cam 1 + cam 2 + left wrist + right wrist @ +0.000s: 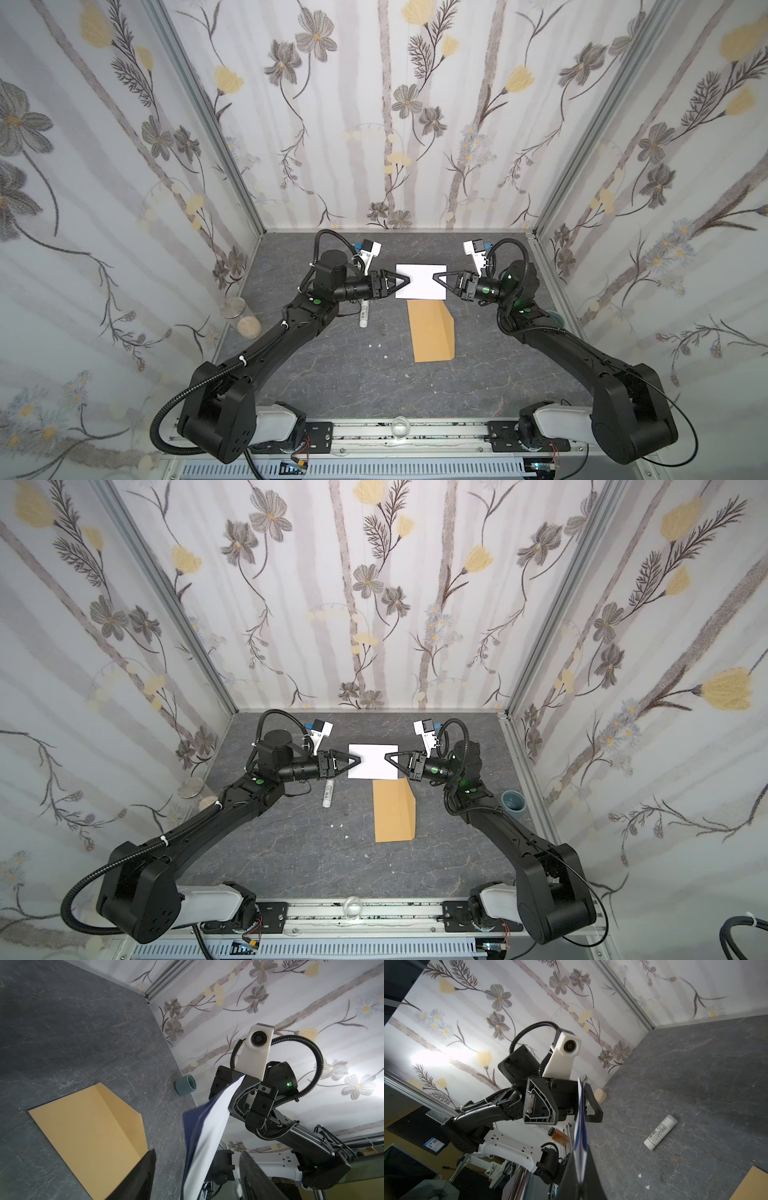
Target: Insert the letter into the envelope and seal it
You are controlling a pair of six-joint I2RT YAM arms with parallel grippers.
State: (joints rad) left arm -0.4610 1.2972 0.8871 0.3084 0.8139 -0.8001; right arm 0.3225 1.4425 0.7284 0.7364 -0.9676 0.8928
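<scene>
The right claw point(437, 277) is pinched tight on one edge of the letter point(420, 282), holding the sheet off the table point(332, 374) with its plain white back up in both top views. The left claw point(405, 281) faces it from the opposite edge with its jaws spread; the left wrist view shows the letter passing between the parted fingers point(143, 1176), and I cannot tell whether either one touches it. The envelope point(430, 332) lies flat on the grey table below the two claws and on the side toward their arms' bases, its pointed flap open toward the right arm. A white glue stick point(364, 316) lies on the table beneath the left claw's wrist
</scene>
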